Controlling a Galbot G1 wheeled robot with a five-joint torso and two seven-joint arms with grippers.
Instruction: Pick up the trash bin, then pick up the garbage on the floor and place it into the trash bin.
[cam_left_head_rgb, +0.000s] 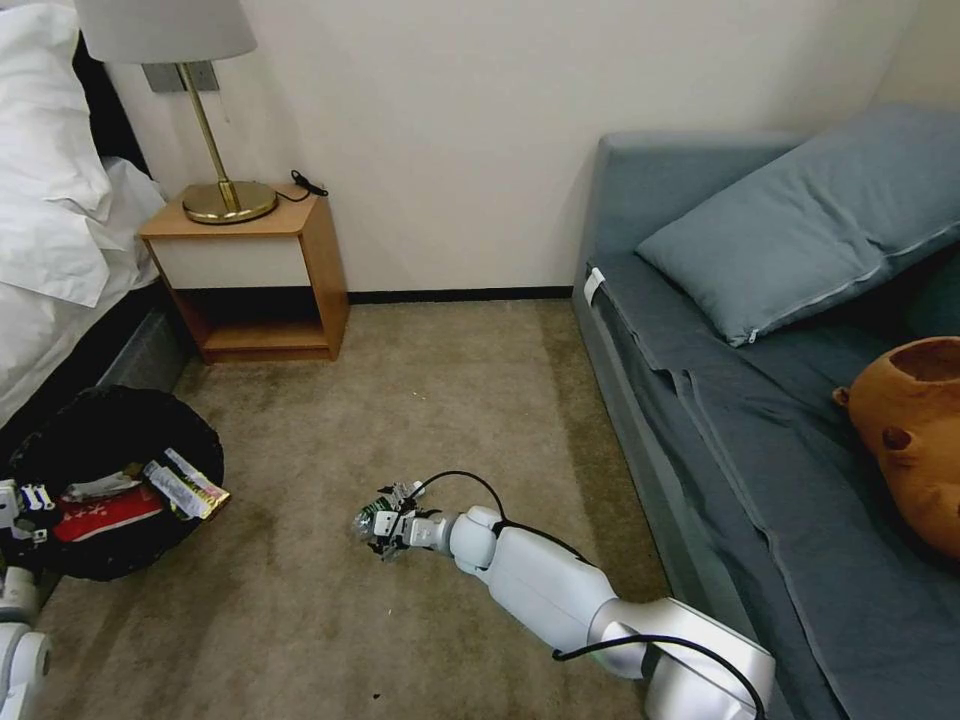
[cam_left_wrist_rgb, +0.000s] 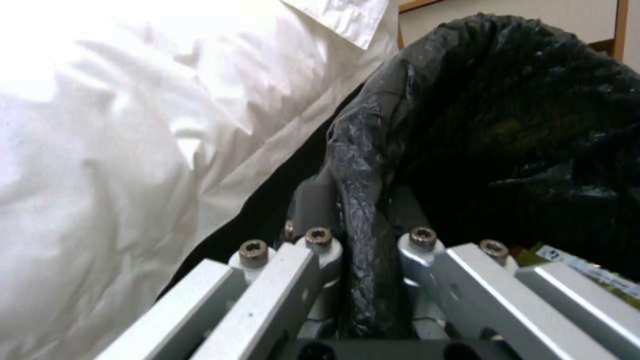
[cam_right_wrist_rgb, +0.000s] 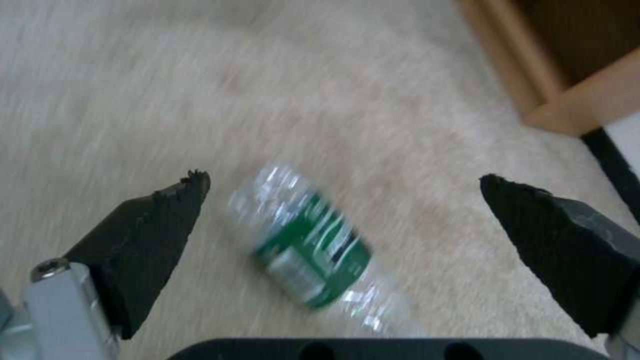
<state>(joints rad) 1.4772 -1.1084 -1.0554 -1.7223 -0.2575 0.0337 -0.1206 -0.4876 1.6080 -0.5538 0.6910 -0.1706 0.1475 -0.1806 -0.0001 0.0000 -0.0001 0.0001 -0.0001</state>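
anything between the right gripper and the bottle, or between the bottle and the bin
Nothing visible. The right gripper is open with the bottle lying on bare carpet between its fingers. From there to the trash bin, held at its rim by the left gripper, the head view shows open carpet.

Bottle label (cam_right_wrist_rgb: 313, 250), bin wrappers (cam_left_head_rgb: 185, 488) — print present, nothing legible

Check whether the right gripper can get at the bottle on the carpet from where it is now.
Likely yes: the right gripper is open, its fingers either side of the bottle, which lies alone on bare carpet with nothing between.
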